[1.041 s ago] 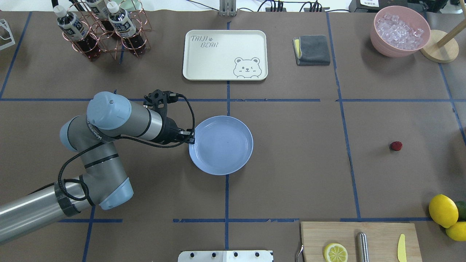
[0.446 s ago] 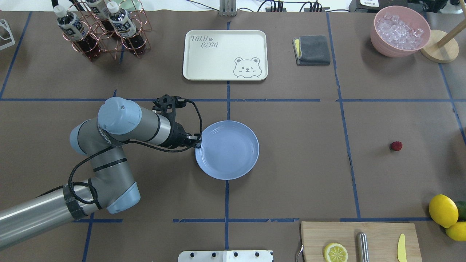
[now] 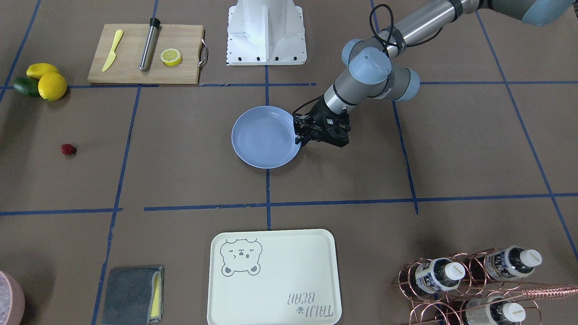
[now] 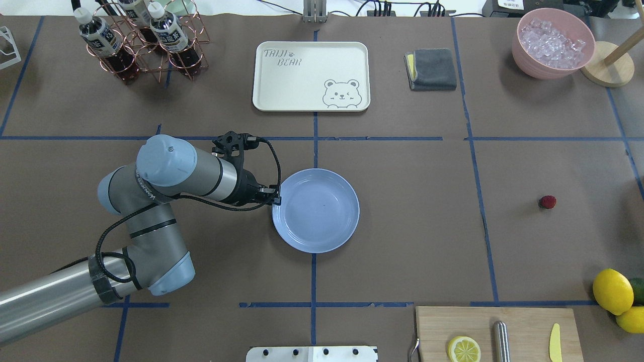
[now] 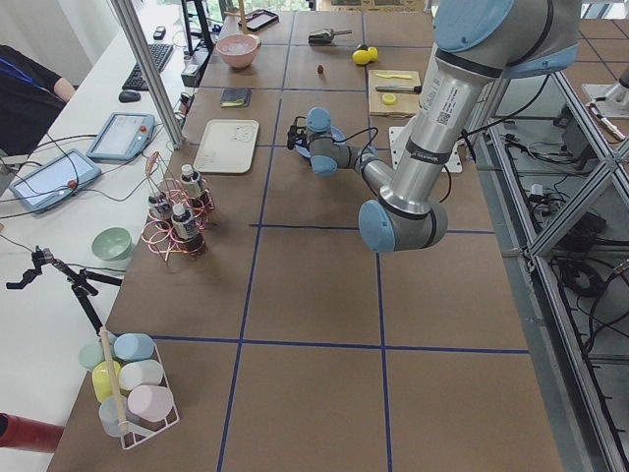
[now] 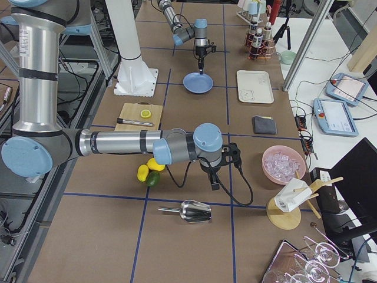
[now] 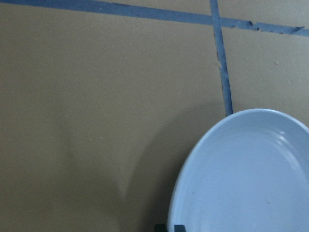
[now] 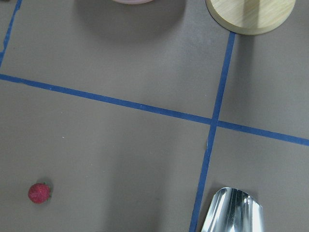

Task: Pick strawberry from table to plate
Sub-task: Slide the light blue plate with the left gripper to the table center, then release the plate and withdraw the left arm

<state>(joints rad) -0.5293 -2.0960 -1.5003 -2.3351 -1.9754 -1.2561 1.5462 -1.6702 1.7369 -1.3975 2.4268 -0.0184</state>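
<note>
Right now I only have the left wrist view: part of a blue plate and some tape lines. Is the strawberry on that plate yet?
Observer: No. The strawberry lies on the table, far from the plate, toward the robot's right.
Operator: Where is the left hand?
Observer: The left hand is at the plate's left rim. I cannot tell whether it grips the rim.
Operator: And the right arm?
Observer: The right hand hangs over the table's right end. The right wrist view shows the strawberry at its lower left.
</note>
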